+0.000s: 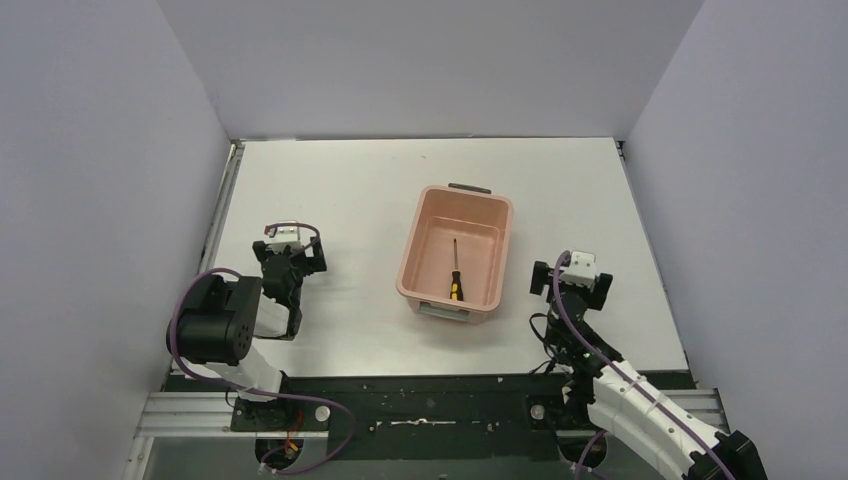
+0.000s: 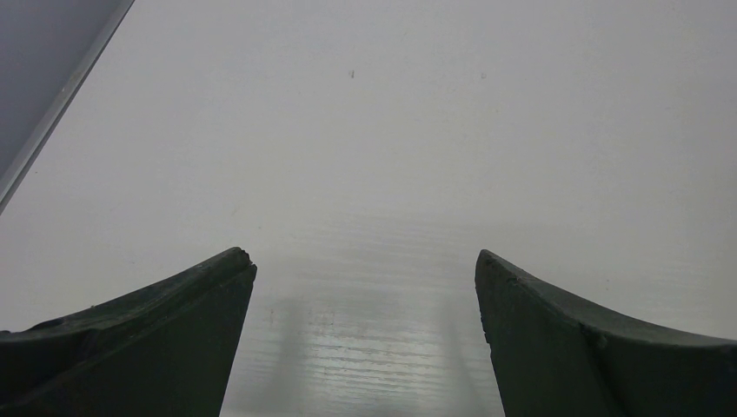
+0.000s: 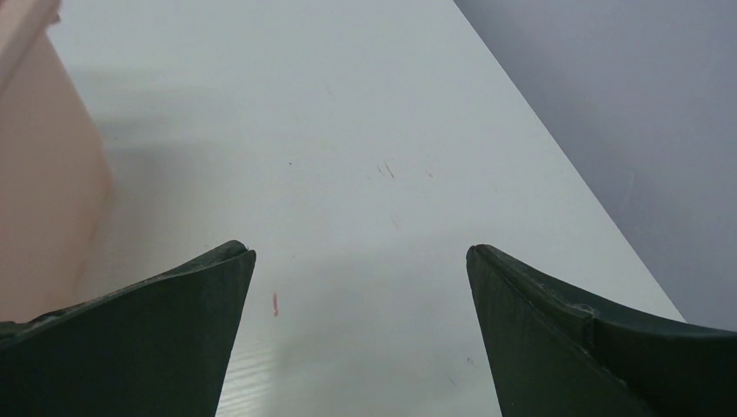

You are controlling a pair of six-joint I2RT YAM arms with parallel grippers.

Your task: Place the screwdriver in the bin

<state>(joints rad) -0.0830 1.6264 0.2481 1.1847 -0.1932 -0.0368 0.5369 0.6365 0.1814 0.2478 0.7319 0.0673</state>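
Right gripper [image 3: 361, 252]: fingers spread wide, holding nothing. To their left the screwdriver [image 1: 455, 272] already lies inside the bin [image 1: 478, 232], lengthwise, handle toward the arms. Left gripper [image 2: 365, 256], fingers likewise apart and empty, sits farther off.

Soft, even light falls from above. The white surface [image 2: 365, 156] shows pale glare between the dark left fingers [image 2: 156, 339]. The bin [image 3: 43, 174] casts a faint shadow.

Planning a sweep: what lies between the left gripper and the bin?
Nothing: the top external view shows only bare table between the left gripper and the bin.
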